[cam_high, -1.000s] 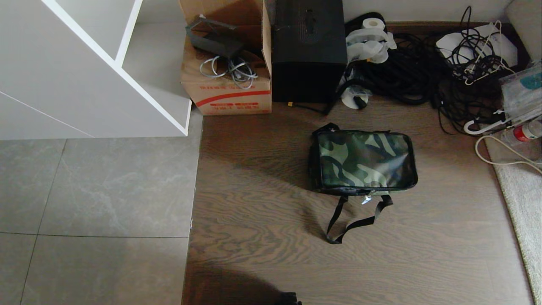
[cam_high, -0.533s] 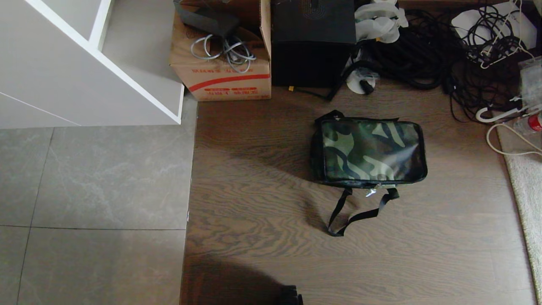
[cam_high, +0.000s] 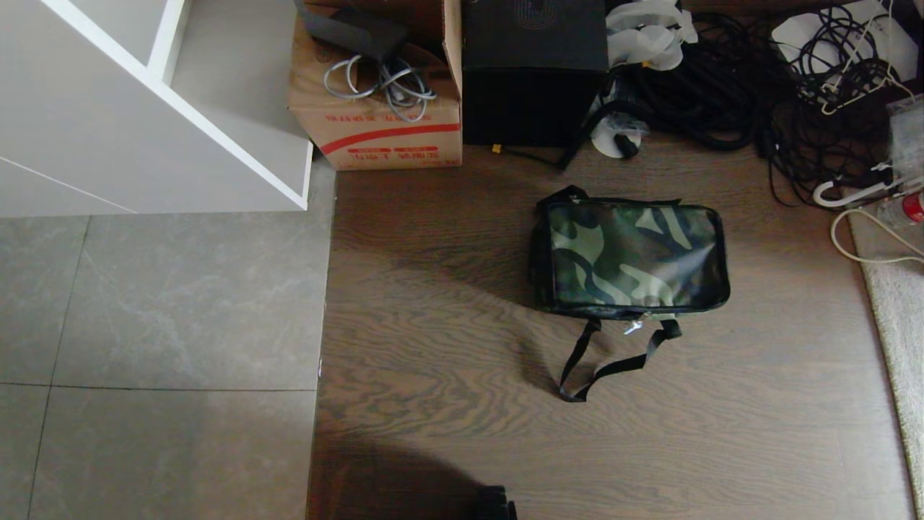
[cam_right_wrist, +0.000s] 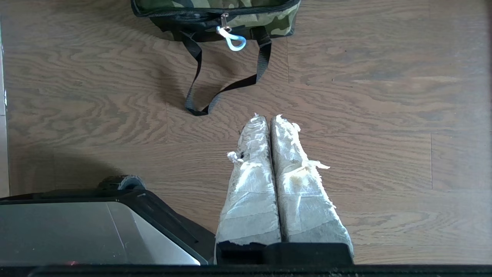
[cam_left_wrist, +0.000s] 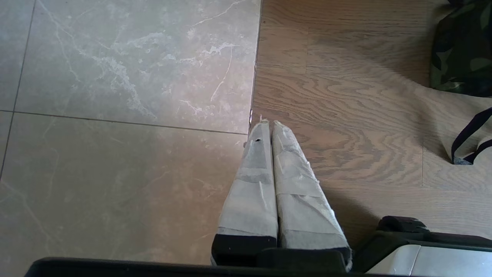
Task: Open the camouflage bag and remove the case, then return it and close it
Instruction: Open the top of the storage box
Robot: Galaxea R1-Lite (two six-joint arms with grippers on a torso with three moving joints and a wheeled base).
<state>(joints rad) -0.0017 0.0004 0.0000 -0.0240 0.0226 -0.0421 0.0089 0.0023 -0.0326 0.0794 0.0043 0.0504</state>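
A: What lies along the far side of the floor?

B: At far left, a white shelf unit (cam_high: 155, 108) stands over grey floor tiles (cam_high: 159, 310). Just right of it sits a brown cardboard box (cam_high: 379, 119) with a red stripe, with grey cables (cam_high: 382, 79) coiled on top. A tall black box (cam_high: 533, 68) touches its right side.

A: And further right?

B: A heap of black cords (cam_high: 729, 94), some white wrapping (cam_high: 646, 32) and a white hook-shaped handle (cam_high: 848, 193). A pale rug (cam_high: 895, 303) runs down the right edge. The rest is dark wood flooring (cam_high: 447, 347).
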